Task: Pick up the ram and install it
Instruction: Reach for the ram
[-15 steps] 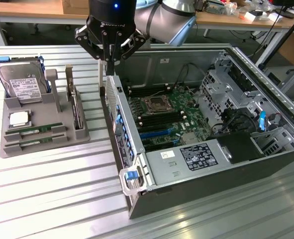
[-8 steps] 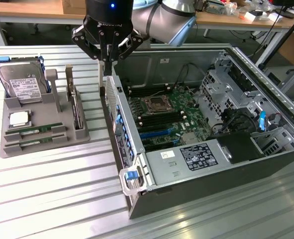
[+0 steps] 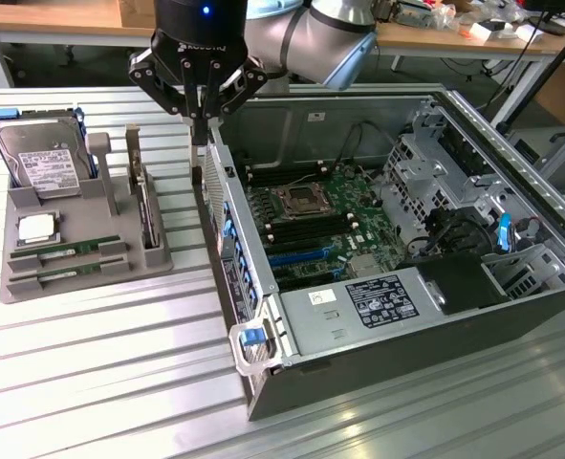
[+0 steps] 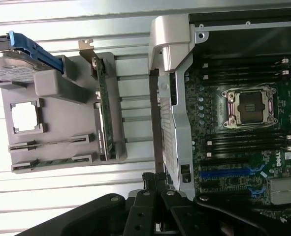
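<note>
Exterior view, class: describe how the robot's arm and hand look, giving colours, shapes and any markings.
The arm has rounded silver-grey joint housings with a paler cap. Its black cylindrical wrist carries a small blue light and pale lettering. The hand is black, built of angular linked bars, with round pivot bolts seen in the wrist view.

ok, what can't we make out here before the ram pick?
Ram sticks: labels too small, exterior view.
Hard drive: cut off by the wrist view's edge.
Memory slots: latch positions too small, both views.
Claw: upper body cut off by exterior view's edge.
</note>
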Controlling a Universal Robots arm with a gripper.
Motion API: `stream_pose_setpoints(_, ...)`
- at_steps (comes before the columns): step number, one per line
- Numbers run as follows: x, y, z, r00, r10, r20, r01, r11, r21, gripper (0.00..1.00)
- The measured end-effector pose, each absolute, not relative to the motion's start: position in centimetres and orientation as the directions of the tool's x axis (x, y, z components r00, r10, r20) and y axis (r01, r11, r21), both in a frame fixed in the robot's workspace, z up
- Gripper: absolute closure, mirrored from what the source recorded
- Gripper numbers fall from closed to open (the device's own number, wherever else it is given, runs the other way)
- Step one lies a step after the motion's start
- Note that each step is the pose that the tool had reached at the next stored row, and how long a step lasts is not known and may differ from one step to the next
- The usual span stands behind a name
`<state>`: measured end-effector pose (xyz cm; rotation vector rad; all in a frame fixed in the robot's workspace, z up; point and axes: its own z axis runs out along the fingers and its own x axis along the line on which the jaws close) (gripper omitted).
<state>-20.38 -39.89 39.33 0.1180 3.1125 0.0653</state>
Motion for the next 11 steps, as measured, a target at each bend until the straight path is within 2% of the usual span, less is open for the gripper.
stream_pose_setpoints(11,-21.8,-39.9,39.3,-0.997,0.076,-0.025,0.075,0.996,0.043,0.89)
